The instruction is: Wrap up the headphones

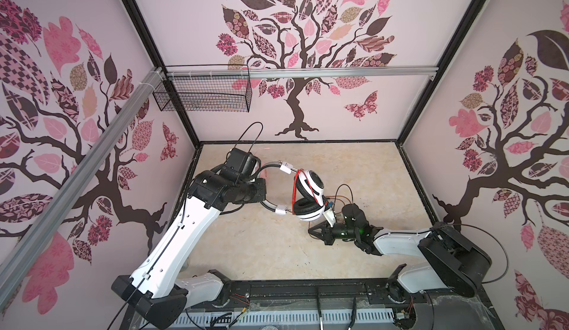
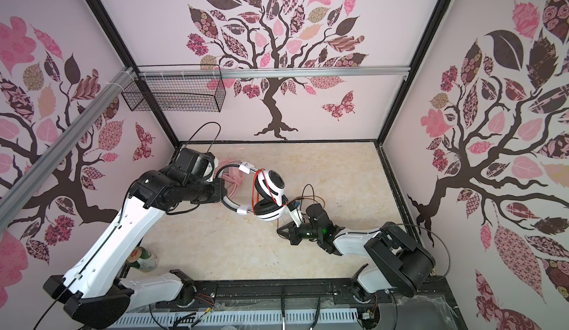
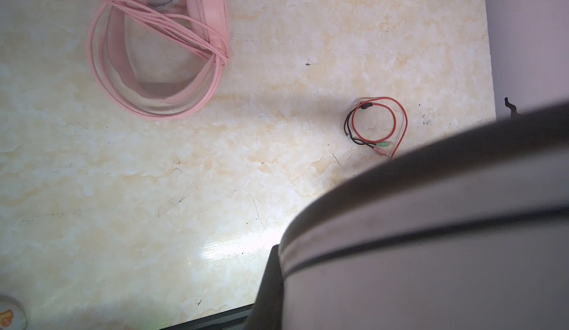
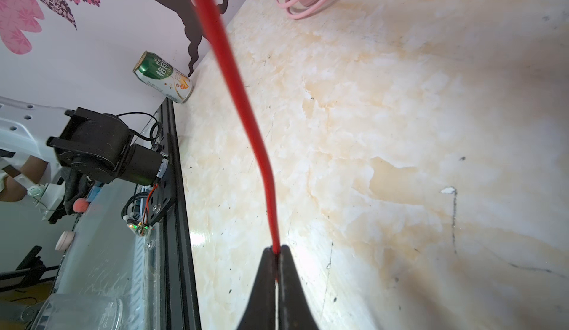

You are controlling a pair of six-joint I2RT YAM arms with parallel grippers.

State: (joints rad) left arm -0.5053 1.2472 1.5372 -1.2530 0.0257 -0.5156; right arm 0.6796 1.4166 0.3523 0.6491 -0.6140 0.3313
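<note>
the white-and-black headset [image 1: 309,186] is held up off the tabletop [image 1: 261,251], between the two arms. the left jaws, at the end of the left arm [image 1: 184,220], are closed tight on its headband [image 3: 431,236], which crowds the left wrist view. from those jaws the headset's long axis runs out toward the right jaws. the headband end is at the left jaws and both ear cups are at the other end, one cup beyond the other.

its red cable [image 4: 243,97] runs past the ear cups and down to the right jaws, which are pinched shut on it at their tips. the right arm [image 1: 397,242] sits low, just past the nearer cup. a loose coil [image 3: 400,119] of red and black cable lies on the tabletop below the held headset. it ends in two plugs, one green [image 3: 383,143] and one pink [image 3: 380,150].

the pink headset [image 3: 212,14] lies on the tabletop below the left jaws, with its pink cable [image 3: 154,20] wound across the band.

the tabletop is cream and marbled, with dark scuffs. three pale walls close it in, printed with dark trees, pink leaves and butterflies. an aluminium rail [image 1: 308,72] crosses the back wall, and a black wire basket [image 1: 203,94] hangs from it.

counted: two headsets, two arms, two plugs, one basket and one green drink can [image 4: 163,77], against the wall on the left arm's side.
</note>
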